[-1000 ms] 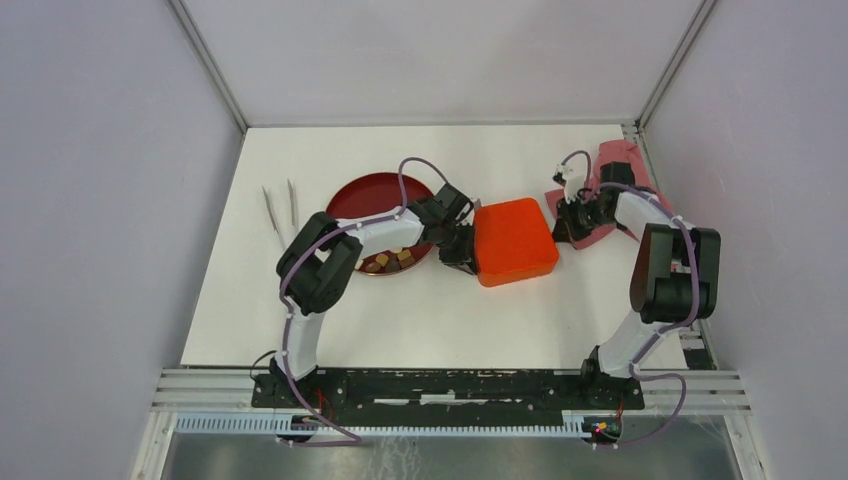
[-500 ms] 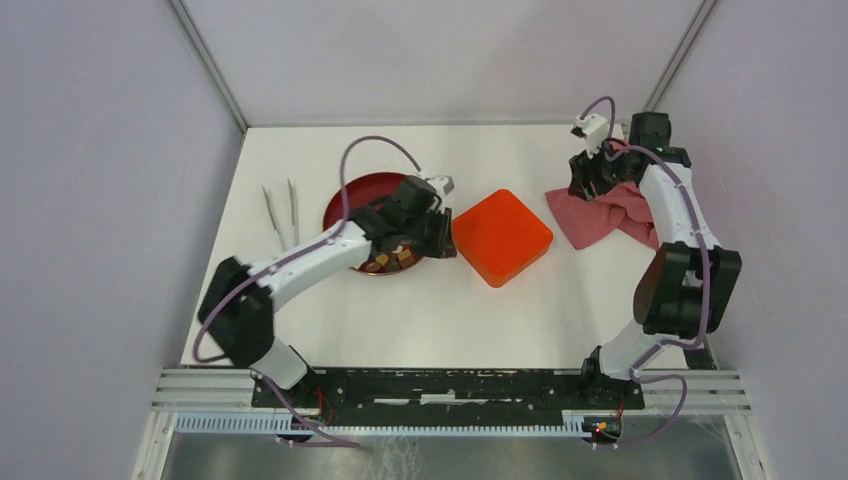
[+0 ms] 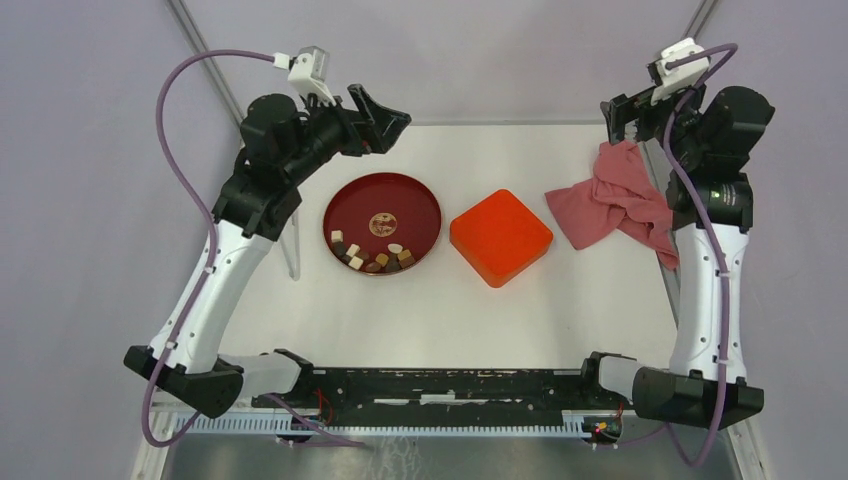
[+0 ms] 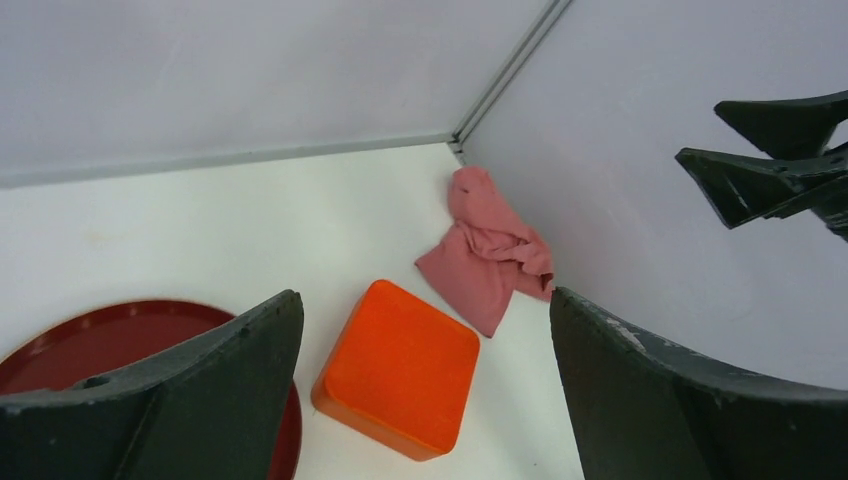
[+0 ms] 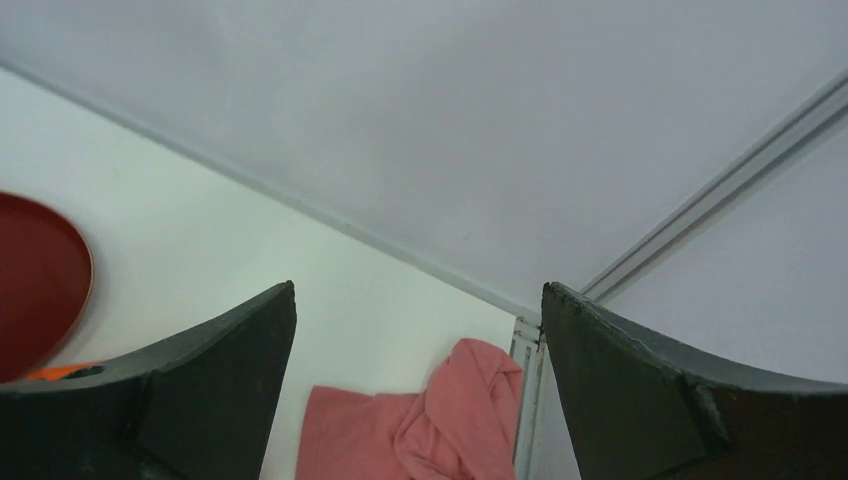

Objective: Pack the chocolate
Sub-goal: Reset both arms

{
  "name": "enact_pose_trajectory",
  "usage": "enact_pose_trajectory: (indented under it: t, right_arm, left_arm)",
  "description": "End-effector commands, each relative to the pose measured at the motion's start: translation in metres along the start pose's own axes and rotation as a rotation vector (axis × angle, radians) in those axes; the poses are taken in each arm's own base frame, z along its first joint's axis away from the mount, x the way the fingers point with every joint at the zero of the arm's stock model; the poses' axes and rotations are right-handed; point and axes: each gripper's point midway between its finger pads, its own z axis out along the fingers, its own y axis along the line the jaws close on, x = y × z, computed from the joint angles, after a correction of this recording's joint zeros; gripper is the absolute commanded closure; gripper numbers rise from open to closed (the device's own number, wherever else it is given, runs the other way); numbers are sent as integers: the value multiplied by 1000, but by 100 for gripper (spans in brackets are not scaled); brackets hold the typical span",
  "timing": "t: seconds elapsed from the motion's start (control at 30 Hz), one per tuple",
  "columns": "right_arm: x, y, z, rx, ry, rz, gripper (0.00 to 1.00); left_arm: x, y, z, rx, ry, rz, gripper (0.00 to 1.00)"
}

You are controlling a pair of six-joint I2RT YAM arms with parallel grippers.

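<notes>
1. Your left gripper (image 3: pixel 385 120) and right gripper (image 3: pixel 625 108), both spread empty, have lifted high off the table.
2. Small chocolate pieces (image 3: pixel 372 257) lie in the round red tray (image 3: pixel 420 200), beside the closed orange square box (image 3: pixel 500 236): unpacked.

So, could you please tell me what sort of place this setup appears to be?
Probably a lab robot test cell rather than a kitchen: plain pale lilac enclosure walls surround a bare white tabletop, and a black mounting rail carries the arms at the near edge.
</notes>
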Motion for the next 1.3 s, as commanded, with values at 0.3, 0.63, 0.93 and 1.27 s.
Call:
enact_pose_trajectory:
  t: [0.3, 0.63, 0.93, 1.27]
  right_arm:
    - [-35, -26, -33, 244, -125, 214, 2]
    - [-34, -21, -29, 220, -131, 236, 2]
    - [-31, -16, -26, 196, -138, 246, 2]
    - [-28, -15, -27, 198, -132, 247, 2]
  left_arm:
    - [-74, -41, -53, 65, -208, 25, 0]
    - [-75, -40, -64, 56, -232, 28, 0]
    - [-69, -36, -68, 45, -231, 5, 0]
    - [-68, -34, -68, 34, -232, 8, 0]
